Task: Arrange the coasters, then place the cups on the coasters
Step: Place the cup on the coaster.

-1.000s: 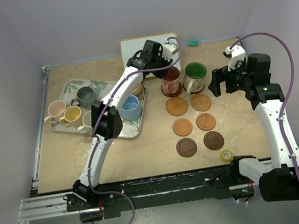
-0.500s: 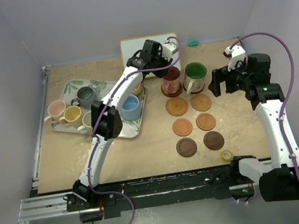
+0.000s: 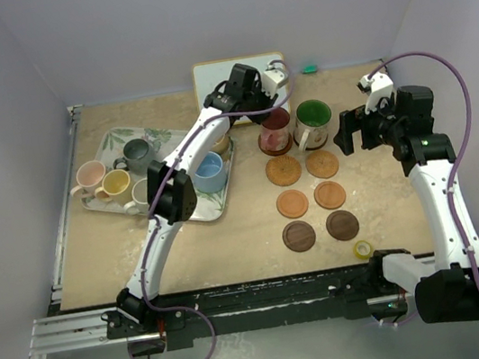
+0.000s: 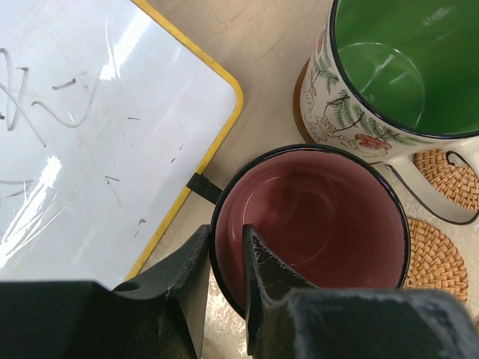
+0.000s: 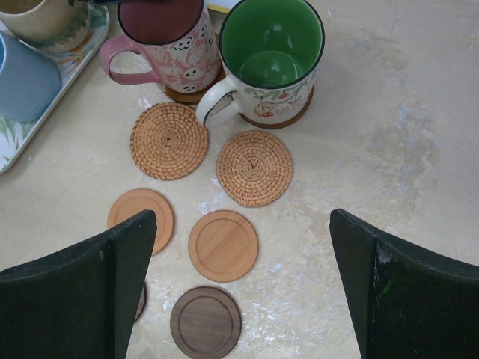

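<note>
The red cup [image 4: 314, 217] stands on a coaster [image 3: 268, 148] at the head of the left column. My left gripper [image 4: 227, 228] is shut on its near rim, one finger inside and one outside. The green cup [image 3: 313, 119] stands on a coaster [image 5: 301, 112] beside it. Below them lie two woven coasters [image 5: 170, 140] [image 5: 254, 167], two orange ones [image 3: 292, 203] [image 5: 223, 245] and two dark brown ones [image 3: 299, 236] [image 5: 206, 323]. Open and holding nothing, my right gripper [image 5: 241, 213] hovers over bare table to the right of these coasters.
A leaf-patterned tray [image 3: 106, 141] at the left holds grey [image 3: 136, 150], pink [image 3: 90, 176], yellow [image 3: 116, 183], white [image 3: 141, 192] and blue [image 3: 209, 171] cups; a tan one [image 3: 220, 141] is partly under the left arm. A whiteboard [image 4: 97, 112] lies behind. A yellow tape roll [image 3: 363, 249] sits near the front.
</note>
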Tool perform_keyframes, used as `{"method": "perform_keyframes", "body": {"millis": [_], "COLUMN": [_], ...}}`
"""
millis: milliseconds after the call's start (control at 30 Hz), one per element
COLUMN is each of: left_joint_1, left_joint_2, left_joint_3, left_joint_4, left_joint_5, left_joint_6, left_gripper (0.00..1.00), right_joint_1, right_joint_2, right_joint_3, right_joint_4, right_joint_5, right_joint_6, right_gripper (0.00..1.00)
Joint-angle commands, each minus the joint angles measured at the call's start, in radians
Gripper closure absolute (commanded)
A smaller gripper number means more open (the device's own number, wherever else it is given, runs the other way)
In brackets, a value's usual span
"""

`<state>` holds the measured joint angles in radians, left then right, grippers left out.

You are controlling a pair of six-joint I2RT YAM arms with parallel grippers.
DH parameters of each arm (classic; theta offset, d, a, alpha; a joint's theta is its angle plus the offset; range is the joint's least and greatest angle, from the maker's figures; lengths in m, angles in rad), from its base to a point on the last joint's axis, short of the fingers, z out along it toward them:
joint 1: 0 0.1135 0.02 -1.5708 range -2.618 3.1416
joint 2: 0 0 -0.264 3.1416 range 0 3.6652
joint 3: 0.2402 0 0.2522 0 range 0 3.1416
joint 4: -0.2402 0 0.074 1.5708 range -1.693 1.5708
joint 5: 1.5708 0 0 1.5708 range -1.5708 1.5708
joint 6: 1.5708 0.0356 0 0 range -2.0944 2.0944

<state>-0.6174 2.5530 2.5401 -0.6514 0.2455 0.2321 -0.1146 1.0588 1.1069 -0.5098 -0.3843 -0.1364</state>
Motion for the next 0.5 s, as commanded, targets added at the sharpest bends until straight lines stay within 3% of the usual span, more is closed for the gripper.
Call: {"method": "perform_keyframes", "body": {"millis": [0, 467], "left_joint_1": [-0.002, -0.002], "left_joint_2": [-0.001, -0.13], "left_joint_3": [0.028, 0.007], "left_joint_4": [0.029, 0.034], "left_joint_5": [0.035, -0.001], "left_joint_6": [0.023, 0.001], "left_gripper": [0.81, 0.58], "right_joint_1": [-0.006, -0.006], "right_joint_2": [-0.019, -0.023], "right_joint_3": [0.007, 0.007], "right_joint_4": [0.036, 0.036], "right_joint_5": [-0.007, -0.01], "right_joint_6": [-0.006, -0.007], "right_gripper": [0.0, 0.0]}}
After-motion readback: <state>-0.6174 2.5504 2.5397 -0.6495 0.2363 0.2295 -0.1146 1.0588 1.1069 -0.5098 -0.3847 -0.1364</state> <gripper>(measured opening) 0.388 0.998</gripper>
